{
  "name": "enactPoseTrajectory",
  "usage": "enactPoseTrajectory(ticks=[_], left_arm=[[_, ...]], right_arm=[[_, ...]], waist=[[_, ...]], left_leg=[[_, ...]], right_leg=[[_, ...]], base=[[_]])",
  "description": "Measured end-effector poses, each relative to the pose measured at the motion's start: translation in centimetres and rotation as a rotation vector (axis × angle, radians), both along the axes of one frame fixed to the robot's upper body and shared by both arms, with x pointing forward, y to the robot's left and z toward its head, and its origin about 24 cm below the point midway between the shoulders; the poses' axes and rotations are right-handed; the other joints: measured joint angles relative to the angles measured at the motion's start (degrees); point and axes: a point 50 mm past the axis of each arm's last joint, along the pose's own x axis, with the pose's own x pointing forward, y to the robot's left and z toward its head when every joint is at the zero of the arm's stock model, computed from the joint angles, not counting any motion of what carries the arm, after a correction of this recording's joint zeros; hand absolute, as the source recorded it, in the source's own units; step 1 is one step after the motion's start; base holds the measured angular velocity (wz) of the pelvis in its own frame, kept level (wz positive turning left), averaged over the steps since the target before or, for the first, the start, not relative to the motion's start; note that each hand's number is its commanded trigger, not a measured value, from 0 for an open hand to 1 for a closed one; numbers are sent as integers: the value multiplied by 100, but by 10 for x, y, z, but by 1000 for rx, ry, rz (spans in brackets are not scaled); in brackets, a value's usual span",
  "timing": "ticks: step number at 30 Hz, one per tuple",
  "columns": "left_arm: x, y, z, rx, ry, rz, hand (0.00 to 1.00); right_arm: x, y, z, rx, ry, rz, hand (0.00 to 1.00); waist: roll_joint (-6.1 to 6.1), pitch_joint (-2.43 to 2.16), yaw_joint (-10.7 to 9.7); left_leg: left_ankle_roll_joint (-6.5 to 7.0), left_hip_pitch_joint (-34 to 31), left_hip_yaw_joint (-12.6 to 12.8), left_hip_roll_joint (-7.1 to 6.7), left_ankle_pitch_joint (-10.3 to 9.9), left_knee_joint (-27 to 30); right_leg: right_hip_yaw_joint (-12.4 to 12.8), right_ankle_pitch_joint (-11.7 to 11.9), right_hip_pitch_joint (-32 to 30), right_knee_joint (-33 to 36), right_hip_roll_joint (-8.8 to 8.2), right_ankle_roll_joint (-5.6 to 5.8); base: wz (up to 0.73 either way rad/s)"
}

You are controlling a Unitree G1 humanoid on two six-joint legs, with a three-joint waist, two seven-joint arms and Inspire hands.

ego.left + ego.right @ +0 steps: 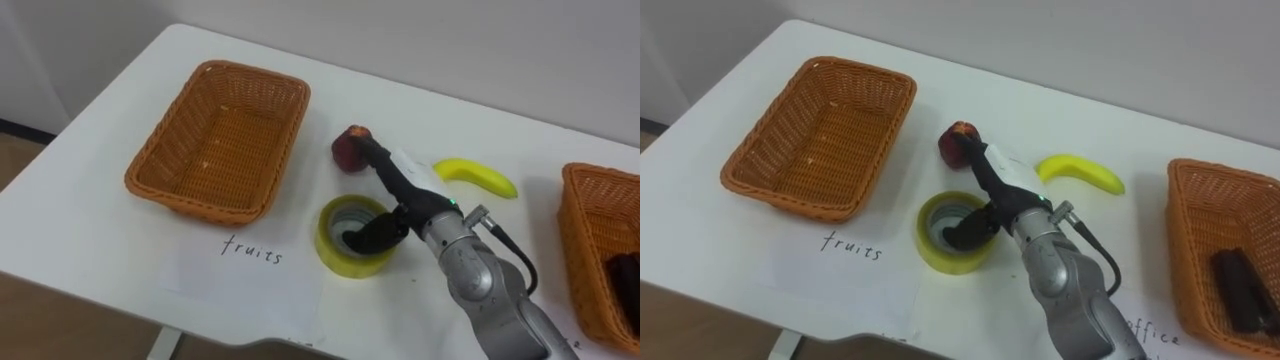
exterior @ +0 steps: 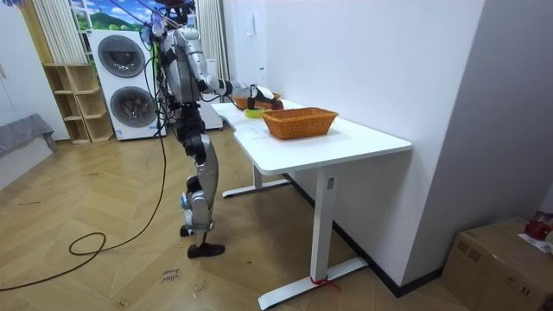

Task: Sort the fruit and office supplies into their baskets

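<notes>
**A:** Where is the fruit relative to the hand?

**B:** The apple point(image 1: 347, 152) lies on the white table point(image 1: 80, 200), between the left basket point(image 1: 170, 150) and the banana point(image 1: 480, 176). The right hand point(image 1: 405, 185) comes in from the lower right, and its straight fingers point(image 1: 372, 155) reach the apple's right side. I cannot tell whether they press on it or only touch it.

**A:** So the hand is not closed on anything?

**B:** No. It is spread wide, with the fingers stretched out toward the apple and the thumb point(image 1: 375, 235) pointing down into the hole of the yellow tape roll point(image 1: 340, 258). The roll lies flat just in front of the apple, under the thumb. The banana is just beyond the hand's right, apart from it.

**A:** What else is on the table?

**B:** A sheet of paper point(image 1: 250, 275) with handwriting lies in front of the left basket. A second basket point(image 1: 1185, 240) stands at the far right.

**A:** Do the views differ?

**B:** The right eye view takes in more of the right basket, with a dark oblong thing point(image 1: 1240, 285) lying inside. In the left eye view that thing is cut off by the edge. The room view shows the robot standing upright on the wooden floor at the table's far end, one arm reaching out over the top. Two stacked washing machines point(image 2: 121, 82) are behind it, and a cardboard box point(image 2: 501, 259) sits at the room view's right.
</notes>
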Motion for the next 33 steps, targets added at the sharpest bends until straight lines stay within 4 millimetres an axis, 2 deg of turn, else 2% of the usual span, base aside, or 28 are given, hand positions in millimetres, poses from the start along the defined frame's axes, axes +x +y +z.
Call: enactPoseTrajectory(ticks=[8, 11, 16, 33], left_arm=[[-2, 0, -1, -3, 8, 2, 0], [-3, 0, -1, -9, 14, 2, 0], [-3, -1, -2, -37, 23, -2, 0], [0, -1, -2, -48, 23, -5, 0]], right_arm=[[0, 0, 0, -4, 18, 15, 0], [0, 0, 0, -8, 27, 21, 0], [-1, 2, 2, -41, 52, 49, 0], [-3, 1, 0, -92, 177, 110, 0]], waist=[[-5, 2, -3], [-40, 18, -5], [-82, 15, -15], [-84, 14, -61]], left_leg=[[0, 1, 10, -2, 0, 5], [0, 1, 10, 0, 0, 2], [0, 0, -18, -7, 0, 9], [1, -3, -35, -9, 1, 12]], right_leg=[[-9, 0, 4, 1, -2, 0], [-6, 0, 3, 1, 0, 0], [-9, 0, 7, 0, -3, 0], [1, 0, 7, 0, 2, 0]], base=[[0], [0], [0], [0]])
